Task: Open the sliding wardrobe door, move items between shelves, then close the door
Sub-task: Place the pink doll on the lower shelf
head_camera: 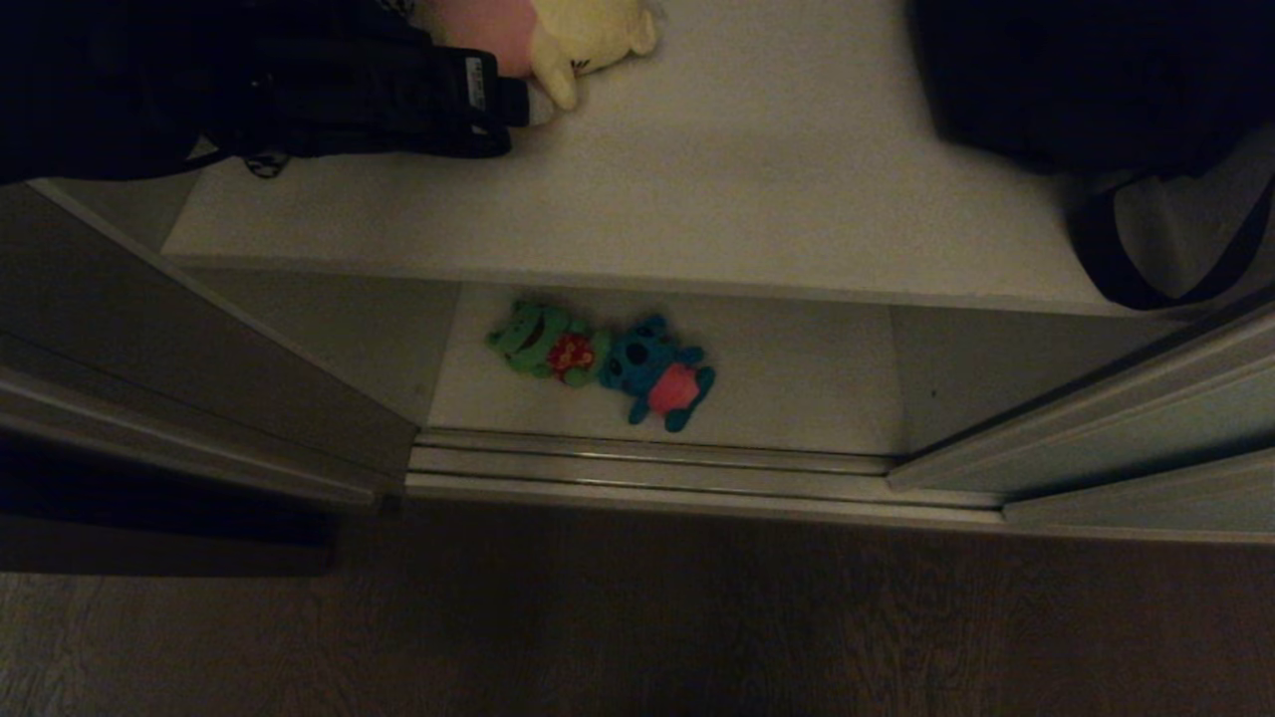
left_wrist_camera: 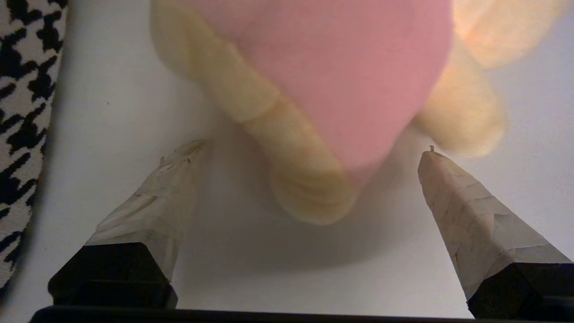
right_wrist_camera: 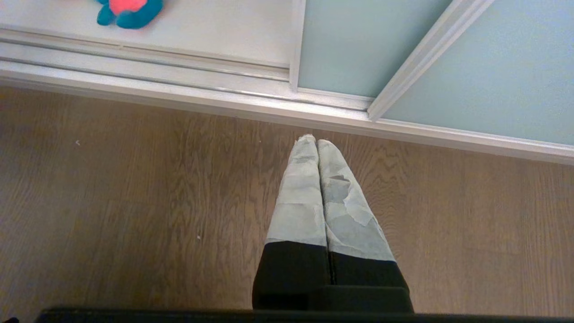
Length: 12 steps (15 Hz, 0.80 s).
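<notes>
Cream-yellow toy [left_wrist_camera: 323, 89] — seemingly untouched — between open left gripper [left_wrist_camera: 309, 150].

Cream-pink toy [head_camera: 578, 40] on upper shelf [head_camera: 757, 179] — green [head_camera: 543, 342], blue [head_camera: 659, 372] below.

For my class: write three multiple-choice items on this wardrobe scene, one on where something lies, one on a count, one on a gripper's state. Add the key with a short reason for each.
1. Where does the cream-yellow plush toy lie?
A. On the upper shelf
B. On the wooden floor
C. On the floor track

2. How many plush toys lie on the lower shelf?
A. One
B. Two
C. Four

3. How stands the left gripper?
A. Shut on the toy
B. Open, fingers either side of the toy
C. Shut and empty

Key: 1 A, the toy rests on the upper board beside the left arm. 2 B, only the green toy and the blue toy lie there, side by side. 3 B, the left wrist view shows both fingers spread wide.
</notes>
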{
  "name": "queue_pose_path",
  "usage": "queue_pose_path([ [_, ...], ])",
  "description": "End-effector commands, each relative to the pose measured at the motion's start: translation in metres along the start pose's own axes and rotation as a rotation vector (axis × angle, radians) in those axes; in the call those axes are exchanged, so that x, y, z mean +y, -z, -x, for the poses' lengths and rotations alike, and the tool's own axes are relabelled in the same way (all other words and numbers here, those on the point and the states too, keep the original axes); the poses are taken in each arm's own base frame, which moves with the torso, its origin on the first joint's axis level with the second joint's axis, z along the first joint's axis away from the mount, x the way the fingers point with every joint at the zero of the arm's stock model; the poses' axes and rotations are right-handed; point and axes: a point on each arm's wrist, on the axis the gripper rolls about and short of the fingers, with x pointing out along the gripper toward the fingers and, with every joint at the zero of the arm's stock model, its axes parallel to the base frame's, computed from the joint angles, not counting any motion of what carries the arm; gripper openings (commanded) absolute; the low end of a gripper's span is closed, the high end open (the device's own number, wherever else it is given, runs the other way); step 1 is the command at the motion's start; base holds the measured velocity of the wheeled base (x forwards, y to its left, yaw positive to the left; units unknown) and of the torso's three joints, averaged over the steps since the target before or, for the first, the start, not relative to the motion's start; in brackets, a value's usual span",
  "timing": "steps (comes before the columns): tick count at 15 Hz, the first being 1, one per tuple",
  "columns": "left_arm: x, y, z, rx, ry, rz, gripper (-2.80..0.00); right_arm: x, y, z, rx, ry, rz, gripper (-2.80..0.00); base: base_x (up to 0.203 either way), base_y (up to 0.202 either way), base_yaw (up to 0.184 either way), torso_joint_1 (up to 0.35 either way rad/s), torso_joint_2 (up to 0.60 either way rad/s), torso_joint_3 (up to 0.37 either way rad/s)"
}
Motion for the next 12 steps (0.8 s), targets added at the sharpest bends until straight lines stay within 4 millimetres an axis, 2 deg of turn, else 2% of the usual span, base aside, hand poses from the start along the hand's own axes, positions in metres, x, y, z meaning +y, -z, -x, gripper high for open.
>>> queue_pose_path([
  [1,-0.001,0.007,-0.007,0.017,-0.002,-0.002,0.00,0.000,0.000,0.000,0.000,0.000,0.000,-2.80,0.000,0.000,0.000,0.000,0.00,0.000],
  [4,0.003,0.010,-0.014,-0.004,-0.021,-0.001,0.00,0.000,0.000,0.000,0.001,0.000,0.000,-2.80,0.000,0.000,0.000,0.000,0.00,0.000],
  [5,0.005,0.009,-0.016,-0.025,-0.027,0.003,-2.80,0.000,0.000,0.000,0.000,0.000,0.000,-2.80,0.000,0.000,0.000,0.000,0.00,0.000],
  [9,0.008,0.014,-0.027,-0.060,-0.039,0.015,-2.80,0.000,0.000,0.000,0.001,0.000,0.000,-2.80,0.000,0.000,0.000,0.000,0.00,0.000],
  [12,0.011,0.013,-0.027,-0.068,-0.043,0.021,-2.80,0.000,0.000,0.000,0.001,0.000,0.000,-2.80,0.000,0.000,0.000,0.000,0.00,0.000],
])
